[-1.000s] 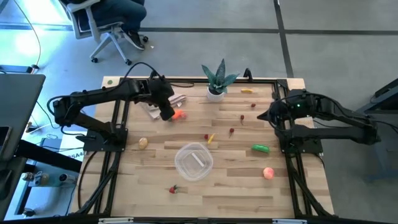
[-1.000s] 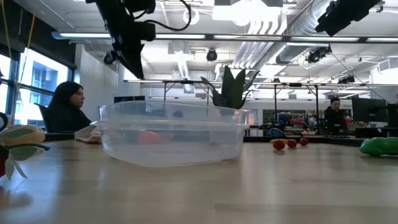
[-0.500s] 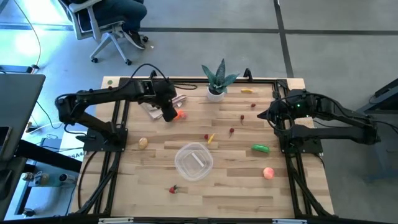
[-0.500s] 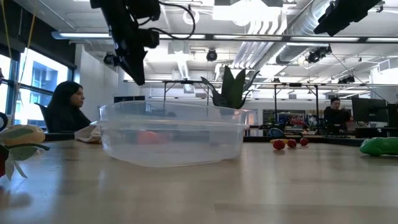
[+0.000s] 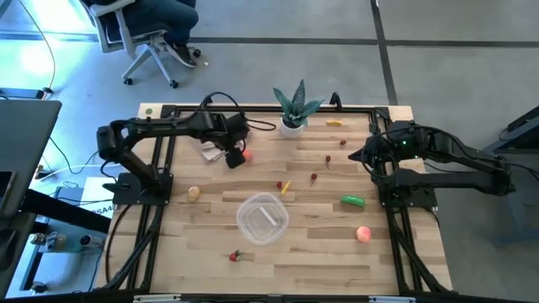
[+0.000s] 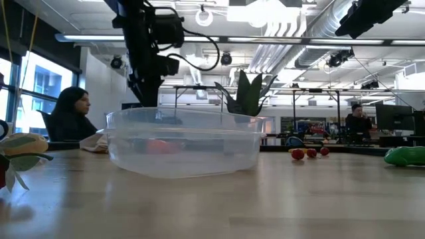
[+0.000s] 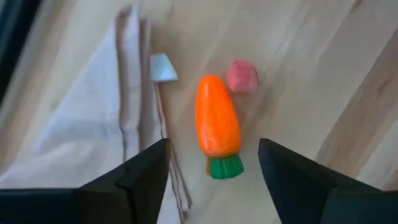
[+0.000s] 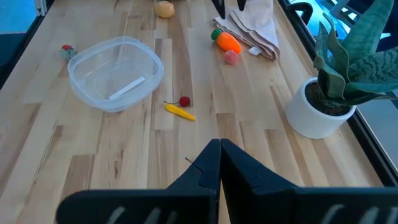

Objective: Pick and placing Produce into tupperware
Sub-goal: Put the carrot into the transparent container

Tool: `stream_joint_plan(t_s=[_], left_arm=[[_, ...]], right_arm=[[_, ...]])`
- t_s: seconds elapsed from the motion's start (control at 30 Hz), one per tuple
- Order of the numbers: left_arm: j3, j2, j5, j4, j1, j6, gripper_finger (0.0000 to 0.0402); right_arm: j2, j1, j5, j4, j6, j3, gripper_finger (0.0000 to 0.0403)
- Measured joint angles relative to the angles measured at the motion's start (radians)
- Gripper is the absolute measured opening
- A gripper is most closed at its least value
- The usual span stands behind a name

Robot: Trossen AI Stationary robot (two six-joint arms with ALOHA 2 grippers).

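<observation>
On the wooden table (image 5: 320, 252), the left claw (image 7: 211, 168) hung spread over the orange carrot (image 7: 216, 124) beside the napkin (image 7: 81, 130), well apart from the tupperware (image 5: 263, 218); straddling its middle looked best; right claw (image 8: 219, 163) pressed together, waiting.

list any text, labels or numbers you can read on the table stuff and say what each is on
None can be read in any view.
The small pale tag at the napkin edge, beside the carrot: no print shows on it.
The tupperware, the plant pot and the produce show no lettering.
</observation>
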Motion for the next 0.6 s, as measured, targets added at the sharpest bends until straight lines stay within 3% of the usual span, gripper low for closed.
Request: stream_joint_plan(t_s=[0.33, 0.6], left_arm=[[0.0, 0.099, 0.013, 0.005, 0.001, -0.001, 0.0286], [0.0, 0.149, 0.013, 0.063, 0.001, 0.0, 0.0301]], right_arm=[[0.0, 0.0, 0.0, 0.0, 0.0, 0.0, 0.0], [0.0, 0.0, 0.0, 0.0, 0.0, 0.0, 0.0]])
